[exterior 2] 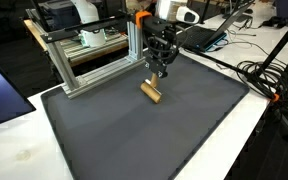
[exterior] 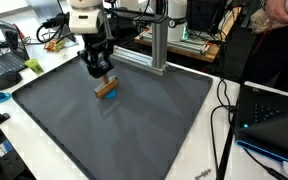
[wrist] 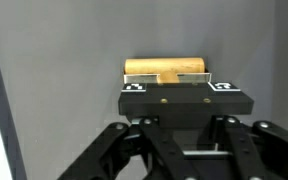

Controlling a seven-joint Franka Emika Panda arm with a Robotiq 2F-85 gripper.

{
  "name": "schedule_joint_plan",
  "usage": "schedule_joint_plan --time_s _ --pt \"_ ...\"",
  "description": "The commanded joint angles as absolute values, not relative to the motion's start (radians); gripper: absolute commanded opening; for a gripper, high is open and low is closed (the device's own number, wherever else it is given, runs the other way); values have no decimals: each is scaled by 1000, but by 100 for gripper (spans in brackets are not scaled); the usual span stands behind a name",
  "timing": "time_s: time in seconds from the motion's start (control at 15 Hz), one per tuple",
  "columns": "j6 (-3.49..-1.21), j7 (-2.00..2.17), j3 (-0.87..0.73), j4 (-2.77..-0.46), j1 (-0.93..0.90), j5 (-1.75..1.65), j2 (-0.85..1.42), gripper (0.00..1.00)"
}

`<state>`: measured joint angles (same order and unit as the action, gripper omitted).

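Across the white tabletop (exterior 2: 14,150) lies a large dark grey rectangular mat (exterior: 134,130), which takes up most of the surface in both exterior views. Along the far edge of the mat stands a silver aluminium-profile frame (exterior 2: 84,70), its uprights and crossbars forming an open box with green and white hardware behind it. Beyond it, in an exterior view, an open black laptop (exterior 2: 209,35) sits near the corner, and a bundle of black cables (exterior 2: 259,75) runs along the tabletop beside the mat's edge.

A white-and-black robot arm (exterior: 84,20) reaches down from the frame's side, its wrist pointing almost straight at the mat. At its end the black fingers (exterior: 102,76) are drawn in as far as the thing between them allows — closed on the handle of a short light-brown wooden cylinder (exterior: 106,89).

The cylinder is at the far part of the mat, close in front of the frame and well away from the mat's near edge. In the wrist view it lies crosswise (wrist: 166,69), just beyond the fingertips, with both ends within the width of the fingers. It hangs slightly tilted and well clear of the mat.
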<state>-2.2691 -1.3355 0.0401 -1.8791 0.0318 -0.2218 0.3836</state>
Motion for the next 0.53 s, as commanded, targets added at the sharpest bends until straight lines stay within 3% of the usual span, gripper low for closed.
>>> schedule_joint_plan --time_s 0.0,0.47 --pt "-2239 -1336 62 -1873 24 -209 395 22" --pt "-2234 -1329 74 -1867 10 -211 403 22"
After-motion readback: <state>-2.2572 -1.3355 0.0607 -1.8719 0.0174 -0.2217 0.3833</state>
